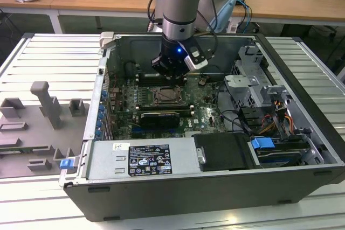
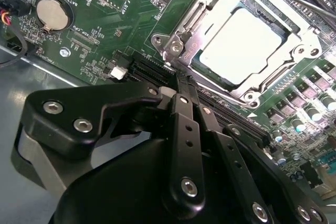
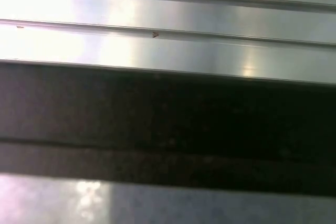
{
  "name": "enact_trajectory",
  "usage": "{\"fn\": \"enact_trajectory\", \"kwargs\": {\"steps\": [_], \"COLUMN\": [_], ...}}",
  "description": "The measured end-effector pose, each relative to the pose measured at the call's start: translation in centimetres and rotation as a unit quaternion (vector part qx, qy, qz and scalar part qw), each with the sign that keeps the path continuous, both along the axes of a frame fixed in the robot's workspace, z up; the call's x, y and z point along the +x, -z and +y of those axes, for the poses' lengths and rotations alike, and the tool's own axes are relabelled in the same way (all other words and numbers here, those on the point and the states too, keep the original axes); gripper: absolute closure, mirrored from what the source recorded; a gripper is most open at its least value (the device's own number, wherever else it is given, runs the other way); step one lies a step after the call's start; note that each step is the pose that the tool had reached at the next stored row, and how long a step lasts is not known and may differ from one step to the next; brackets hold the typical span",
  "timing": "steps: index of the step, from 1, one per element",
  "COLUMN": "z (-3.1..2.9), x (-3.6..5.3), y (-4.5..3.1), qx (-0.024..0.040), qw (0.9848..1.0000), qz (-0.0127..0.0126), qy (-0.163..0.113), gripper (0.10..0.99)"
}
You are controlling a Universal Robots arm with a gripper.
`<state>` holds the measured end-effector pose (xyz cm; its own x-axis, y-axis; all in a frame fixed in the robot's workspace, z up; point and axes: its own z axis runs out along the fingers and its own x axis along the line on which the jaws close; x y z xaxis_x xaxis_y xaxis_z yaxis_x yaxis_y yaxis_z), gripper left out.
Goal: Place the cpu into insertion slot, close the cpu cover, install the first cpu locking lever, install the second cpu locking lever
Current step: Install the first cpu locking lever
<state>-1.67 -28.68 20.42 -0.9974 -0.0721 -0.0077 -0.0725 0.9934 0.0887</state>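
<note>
- Exterior view: the arm (image 1: 180, 4) reaches down into the open case (image 1: 215, 187), which lies on a ribbed metal table (image 1: 43, 57). The gripper (image 1: 171, 74) hangs just above the board (image 1: 161, 114), beside the far edge of the socket (image 1: 167, 96). A black card (image 1: 160, 118) sits just on the near side of the socket. Grey fixtures (image 1: 46, 103) stand on the table at the exterior view's left, right beside the case. Whether the fingers are apart or together cannot be told here.
- Second wrist view: the cpu (image 2: 240, 43) lies flat in the socket, its pale metal top bare. The cover (image 2: 210, 9) lies down around the cpu as a silver frame. The gripper (image 2: 181, 85) hovers above the black slot (image 2: 152, 72) just beside one corner of the frame; its black fingers (image 2: 186, 129) look drawn together with nothing between them. A round coin cell (image 2: 52, 14) sits on the green board, well away from the socket.
- First wrist view: ribbed bright metal (image 3: 168, 19) above a dark band (image 3: 168, 124).
</note>
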Motion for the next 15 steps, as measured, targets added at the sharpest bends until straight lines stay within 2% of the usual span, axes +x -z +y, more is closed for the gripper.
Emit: {"fn": "enact_trajectory", "kwargs": {"steps": [10, 13, 15], "z": [-0.03, -0.03, -0.03], "x": [0.03, 0.03, 0.03], "y": [-0.19, -0.14, -0.09], "qx": [-0.0009, -0.0045, -0.0098], "qw": [1.0000, 1.0000, 1.0000], "qz": [-0.0002, -0.0001, -0.0002], "qy": [0.000, 0.000, 0.000], "gripper": [0.980, 0.980, 0.980]}}
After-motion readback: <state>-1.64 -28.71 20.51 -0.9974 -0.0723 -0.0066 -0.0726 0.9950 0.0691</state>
